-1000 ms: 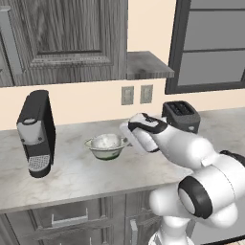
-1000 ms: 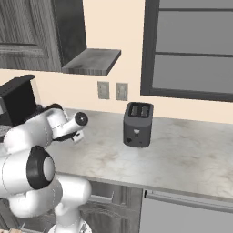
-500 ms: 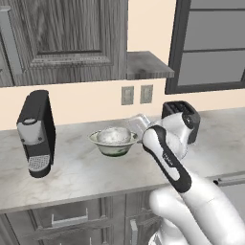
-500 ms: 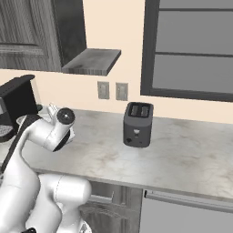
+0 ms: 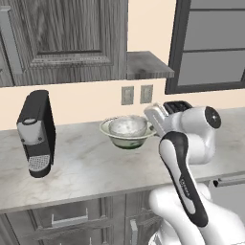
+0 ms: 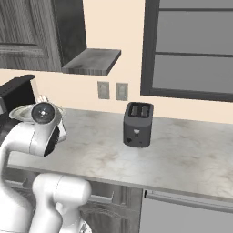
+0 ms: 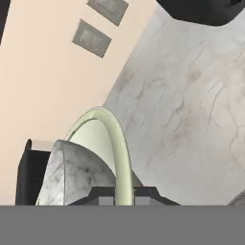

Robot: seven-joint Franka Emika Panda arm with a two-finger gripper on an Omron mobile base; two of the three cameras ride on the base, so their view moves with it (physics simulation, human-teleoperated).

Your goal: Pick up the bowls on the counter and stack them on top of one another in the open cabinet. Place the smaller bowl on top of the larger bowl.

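The pincer (image 7: 123, 196) is closed narrow on the rim of the wide shallow cream-green bowl (image 5: 128, 140); the pale rim passes straight between the two dark tips. The small grey-white marbled bowl (image 5: 127, 126) already sits inside this larger one, so both travel as one load.

Compared with a second ago, the pair has gone further from the tall black coffee machine (image 5: 38, 134), toward the right, and a little higher. It now seems to hang just above the light grey marble counter (image 5: 86, 172), not resting on it. I judge that the stacking is done and the carrying has begun. The doorless dark wood-grain cabinet (image 5: 146, 64) is up and to the right of the coffee machine, still well above the bowls.

The white arm has also changed: the forearm now rises steeply, and the wrist folds back toward the coffee machine, with the hand nearly level at the bowl's rim.
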